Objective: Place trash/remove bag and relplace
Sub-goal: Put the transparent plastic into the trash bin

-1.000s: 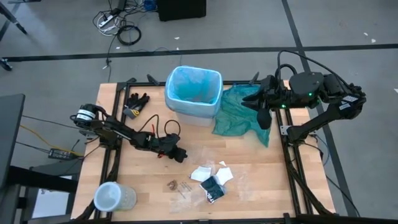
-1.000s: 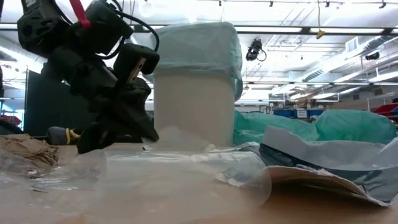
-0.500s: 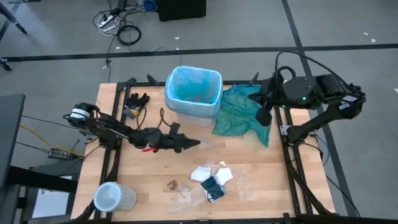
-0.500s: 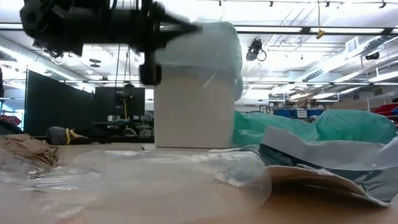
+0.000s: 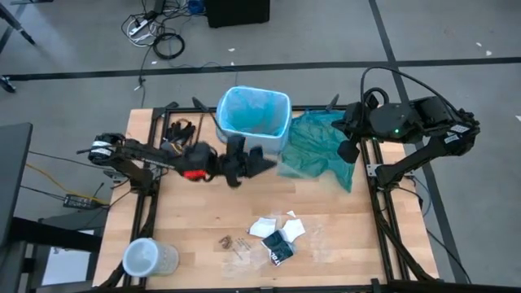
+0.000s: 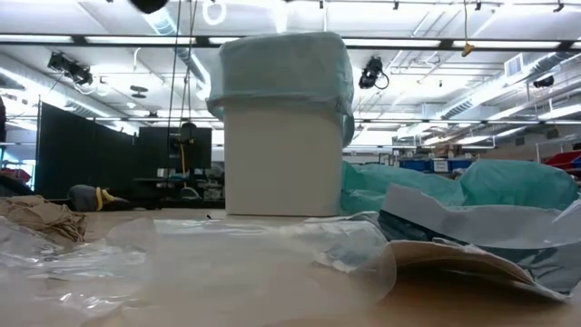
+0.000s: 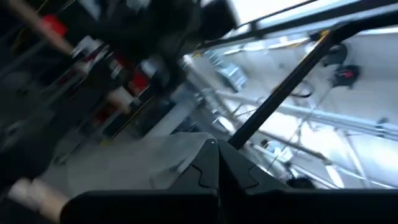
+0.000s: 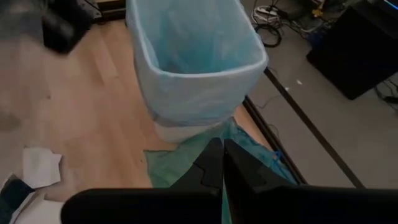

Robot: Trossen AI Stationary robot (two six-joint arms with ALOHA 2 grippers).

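Left gripper (image 5: 259, 162) closed, fingers (image 7: 214, 168) pressed together on a thin piece of clear plastic, raised beside the near wall of the bin (image 5: 254, 124). Right gripper (image 5: 348, 151) closed too, fingers (image 8: 219, 163) meeting, empty, held above the teal-green bag (image 5: 313, 150) at the table's far right.

White bin lined with the light blue bag (image 5: 254, 110), rim folded over the edge; liner interior looks empty from the right wrist view. Clear lidded cup (image 5: 147, 258) at the near left corner, contents not discernible.

Trash (image 5: 275, 237) lying on the table (image 5: 187, 212) near the front edge: white paper pieces, a dark wrapper, brown bits, clear plastic.

Compared with a second ago: left gripper up off the tabletop and moved toward the bin, gone from the low view. Right gripper narrowed from partly open.
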